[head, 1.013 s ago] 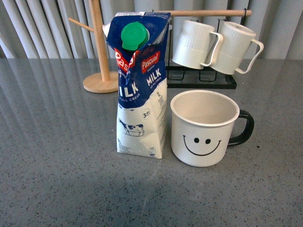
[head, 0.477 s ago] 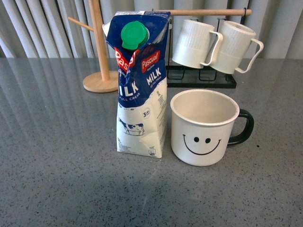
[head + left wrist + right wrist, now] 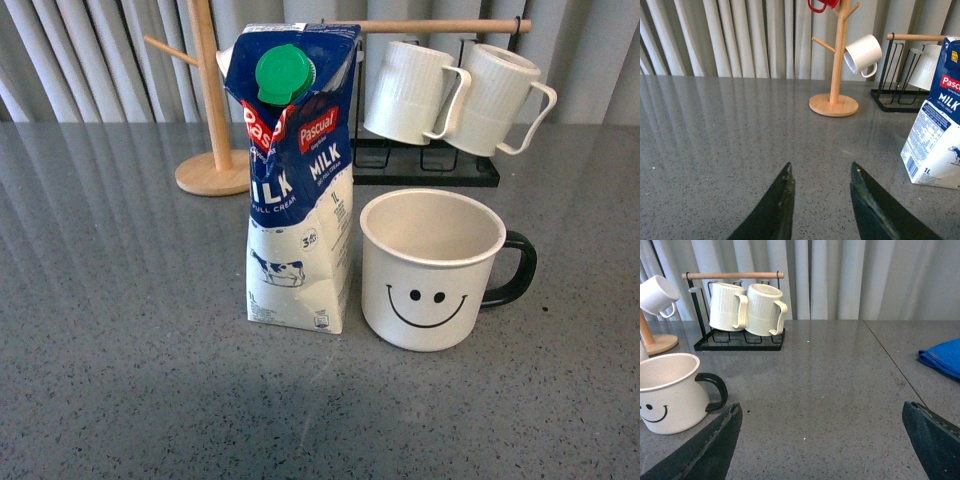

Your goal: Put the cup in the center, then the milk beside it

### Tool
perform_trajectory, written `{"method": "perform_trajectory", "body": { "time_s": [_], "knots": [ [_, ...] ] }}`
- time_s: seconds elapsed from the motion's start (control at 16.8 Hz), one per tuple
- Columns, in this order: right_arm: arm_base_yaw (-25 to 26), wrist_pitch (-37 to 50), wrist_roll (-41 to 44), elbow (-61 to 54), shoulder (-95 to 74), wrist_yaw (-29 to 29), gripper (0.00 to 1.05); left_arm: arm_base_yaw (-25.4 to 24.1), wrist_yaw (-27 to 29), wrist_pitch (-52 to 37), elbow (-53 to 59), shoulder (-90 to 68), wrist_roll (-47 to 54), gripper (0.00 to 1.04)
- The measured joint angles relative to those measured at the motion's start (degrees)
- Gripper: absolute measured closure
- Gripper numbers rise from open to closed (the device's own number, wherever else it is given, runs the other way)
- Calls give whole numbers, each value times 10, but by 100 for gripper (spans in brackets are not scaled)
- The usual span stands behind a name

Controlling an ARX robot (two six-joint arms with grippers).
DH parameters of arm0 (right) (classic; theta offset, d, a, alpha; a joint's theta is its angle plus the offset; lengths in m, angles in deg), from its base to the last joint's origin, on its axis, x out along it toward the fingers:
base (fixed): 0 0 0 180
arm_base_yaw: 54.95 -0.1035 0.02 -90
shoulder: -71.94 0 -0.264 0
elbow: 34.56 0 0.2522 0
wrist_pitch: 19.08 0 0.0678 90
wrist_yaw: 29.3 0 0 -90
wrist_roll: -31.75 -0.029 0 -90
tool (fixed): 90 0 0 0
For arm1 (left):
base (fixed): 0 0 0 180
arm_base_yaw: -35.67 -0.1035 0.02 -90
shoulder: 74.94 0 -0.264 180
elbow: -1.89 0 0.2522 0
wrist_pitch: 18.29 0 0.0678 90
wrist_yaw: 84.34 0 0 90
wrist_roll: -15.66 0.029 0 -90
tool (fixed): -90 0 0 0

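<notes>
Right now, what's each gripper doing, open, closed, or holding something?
Left gripper: jaws open, holding nothing.
Right gripper: jaws wide open, holding nothing.

From the front view we are looking down and close across the grey table (image 3: 120, 400) at the milk (image 3: 297, 190) and the cup (image 3: 430, 268), with curtains behind. From the left wrist we are peering low over the table between the left gripper (image 3: 822, 175) tips, sharing the milk (image 3: 936, 135). From the right wrist we are facing the mug rack (image 3: 740, 342), sharing the cup (image 3: 670, 392).
</notes>
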Motion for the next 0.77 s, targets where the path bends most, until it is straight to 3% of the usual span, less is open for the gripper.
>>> {"method": "perform_trajectory", "body": {
  "time_s": [0.18,0.36,0.77],
  "knots": [
    [0,0,0,0,0,0,7,0,0,0,0,0,0,45],
    [0,0,0,0,0,0,7,0,0,0,0,0,0,5],
    [0,0,0,0,0,0,7,0,0,0,0,0,1,7]
  ]
}}
